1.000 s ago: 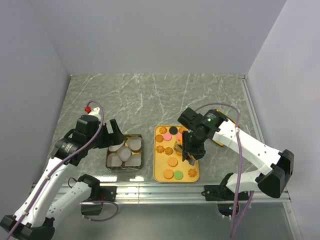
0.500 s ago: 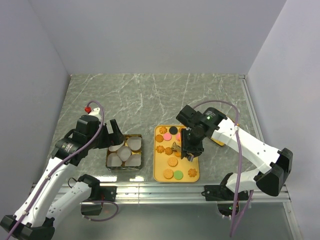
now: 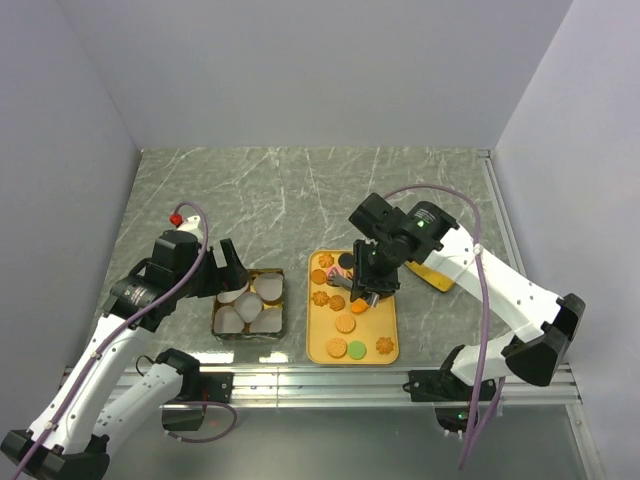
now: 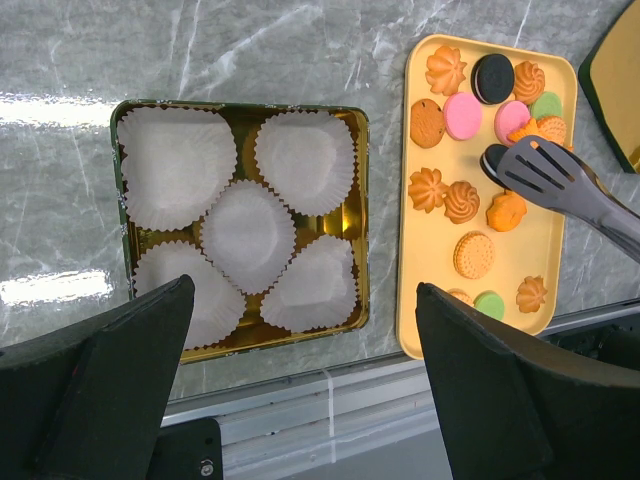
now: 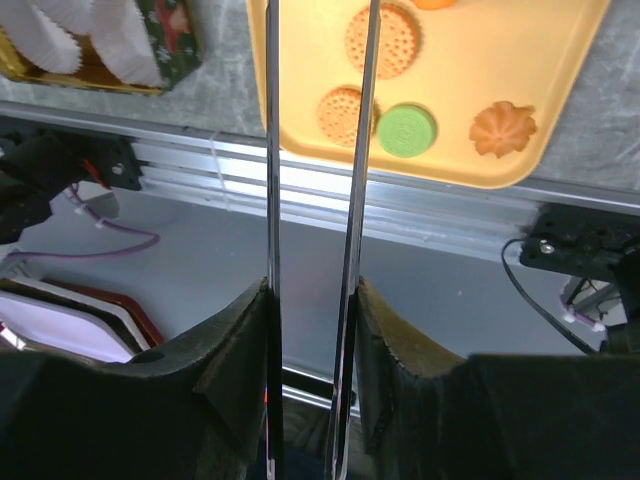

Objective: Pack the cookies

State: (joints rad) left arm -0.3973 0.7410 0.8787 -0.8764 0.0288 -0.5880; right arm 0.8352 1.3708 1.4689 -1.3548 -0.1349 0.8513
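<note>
The cookies [image 4: 466, 202] lie spread on a yellow tray [image 3: 371, 333]: tan rounds, orange flower shapes, pink, green and two dark discs. My right gripper [image 3: 364, 287] hovers over the tray's upper half, shut on a pair of metal tongs [image 5: 272, 150]. The tongs' black slotted tips [image 4: 543, 170] sit by the pink and orange cookies at the tray's upper left; whether they hold one I cannot tell. My left gripper [image 4: 300, 400] stands open above the far edge of the gold tin [image 3: 215, 325], nothing between its fingers [image 4: 520, 390].
The gold tin [image 4: 364, 200] holds several white paper cups [image 4: 249, 222], none with a cookie in it. A gold lid with a dark rim [image 3: 436, 276] lies right of the tray. An aluminium rail [image 3: 320, 385] runs along the table's near edge.
My right arm has carried the tongs up and left across the tray, from its middle toward the upper cookies, and the tongs have narrowed a little. The left arm has not moved.
</note>
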